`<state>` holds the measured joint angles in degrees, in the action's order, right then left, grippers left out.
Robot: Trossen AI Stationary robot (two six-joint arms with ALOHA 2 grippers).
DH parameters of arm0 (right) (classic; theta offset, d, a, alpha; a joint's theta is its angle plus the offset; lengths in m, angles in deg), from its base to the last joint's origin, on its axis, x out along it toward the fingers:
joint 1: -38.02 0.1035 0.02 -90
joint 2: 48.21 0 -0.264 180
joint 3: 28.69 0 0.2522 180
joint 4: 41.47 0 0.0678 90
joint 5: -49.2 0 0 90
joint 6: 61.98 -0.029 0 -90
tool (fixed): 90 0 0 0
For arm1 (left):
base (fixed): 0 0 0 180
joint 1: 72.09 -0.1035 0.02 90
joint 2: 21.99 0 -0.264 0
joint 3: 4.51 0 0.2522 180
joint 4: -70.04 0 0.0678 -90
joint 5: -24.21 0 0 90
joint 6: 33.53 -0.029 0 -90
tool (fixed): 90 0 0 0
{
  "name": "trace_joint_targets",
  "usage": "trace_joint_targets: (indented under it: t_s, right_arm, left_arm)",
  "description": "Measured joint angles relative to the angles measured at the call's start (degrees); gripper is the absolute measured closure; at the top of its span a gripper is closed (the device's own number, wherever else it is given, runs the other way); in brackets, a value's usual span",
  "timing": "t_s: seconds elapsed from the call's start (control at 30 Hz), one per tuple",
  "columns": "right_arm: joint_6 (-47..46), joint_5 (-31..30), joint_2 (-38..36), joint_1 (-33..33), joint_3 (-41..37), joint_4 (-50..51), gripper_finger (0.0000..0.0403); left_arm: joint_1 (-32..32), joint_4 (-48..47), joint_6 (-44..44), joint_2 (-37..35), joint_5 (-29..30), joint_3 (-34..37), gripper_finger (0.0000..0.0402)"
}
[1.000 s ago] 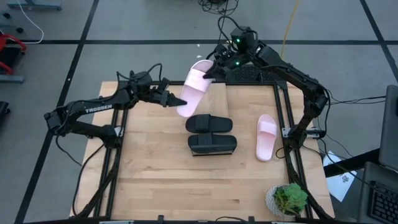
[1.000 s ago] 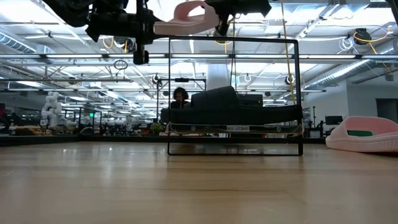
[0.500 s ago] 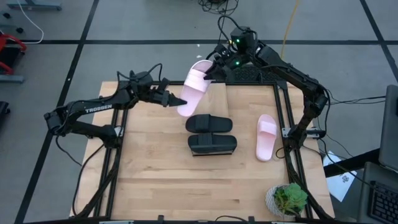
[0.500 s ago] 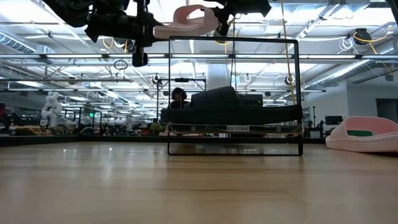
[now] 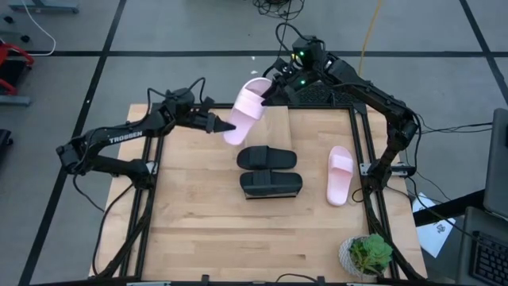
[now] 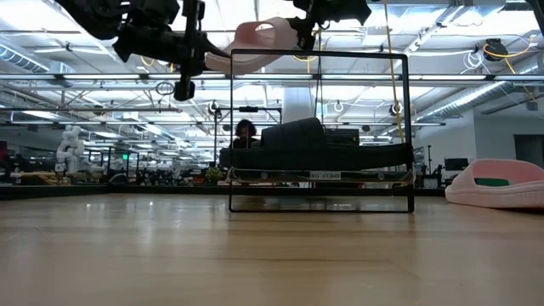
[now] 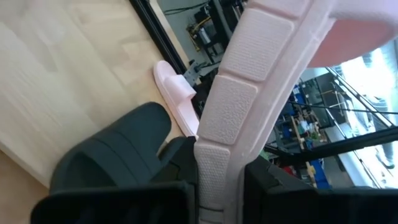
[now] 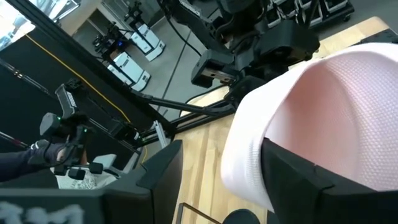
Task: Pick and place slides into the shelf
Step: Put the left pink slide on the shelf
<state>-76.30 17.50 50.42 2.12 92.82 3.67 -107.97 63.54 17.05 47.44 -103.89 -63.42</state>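
Light-wood worktop (image 5: 198, 222) carries a black-framed shelf (image 5: 270, 184) holding the black slides (image 5: 267, 158), below and between both claws. One pink slide (image 5: 340, 175) lies flat on the wood under the right arm. Potted plant (image 5: 367, 254) sits at the near right corner, well apart.

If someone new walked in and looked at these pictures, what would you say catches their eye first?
Most striking is the pale pink slide sandal held in the air above the table's far edge, gripped at one end by the left gripper, with the right gripper open around the other. Below it, the matte black pair of slides sits on the narrow shelf, and a second pink slide lies to the right.
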Motion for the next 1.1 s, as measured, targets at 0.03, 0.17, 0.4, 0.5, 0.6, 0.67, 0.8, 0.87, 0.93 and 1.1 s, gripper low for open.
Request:
trace_joint_targets:
  t_s: [0.03,0.17,0.4,0.5,0.6,0.67,0.8,0.87,0.93,1.1]
  right_arm:
    - [0.0,0.0,-0.05,-0.1,0.0,0.0,0.0208]
    - [-0.43,0.17,-0.86,-0.61,-0.02,-0.34,0.0209]
    - [-1.59,1.24,-5.83,-3.56,0.09,-2.6,0.021]
    - [-1.57,-1.12,-8.67,-4.61,0.02,-3.64,0.0211]
    - [-0.52,-4.95,-11.2,-4.95,0.13,-3.33,0.0211]
    - [0.31,-7.65,-11.94,-4.98,0.09,-2.4,0.0211]
    - [0.23,-12.79,-12.21,-4.48,0.0,-2.24,0.0211]
    - [0.23,-15.93,-12.35,-4.27,-0.67,-2.78,0.0211]
    - [0.04,-19.2,-12.39,-3.51,-2.67,-4.59,0.0211]
    - [-3.28,-24.02,-12.09,-1.72,-11.69,-18.72,0.0211]
  left_arm:
    - [-0.35,-0.02,-0.17,0.0,-0.02,0.0,0.0354]
    - [-1.71,-0.32,-0.43,0.0,0.04,0.0,0.0354]
    - [-4.18,-4.69,-0.76,0.04,2.81,0.15,0.0355]
    - [-4.84,-2.92,-0.61,0.04,4.46,0.15,0.0355]
    - [-4.91,4.24,0.55,-0.02,7.6,0.15,0.0355]
    - [-4.8,11.11,2.15,-0.02,9.26,0.15,0.0355]
    - [-4.79,28.48,5.18,-0.08,15.3,0.12,0.0355]
    - [-4.43,36.9,6.59,-0.11,19.08,0.04,0.0355]
    - [-3.88,44.04,7.17,-0.15,22.23,0.04,0.0355]
    - [-1.41,51.69,6.38,-0.15,30.92,0.02,0.0355]
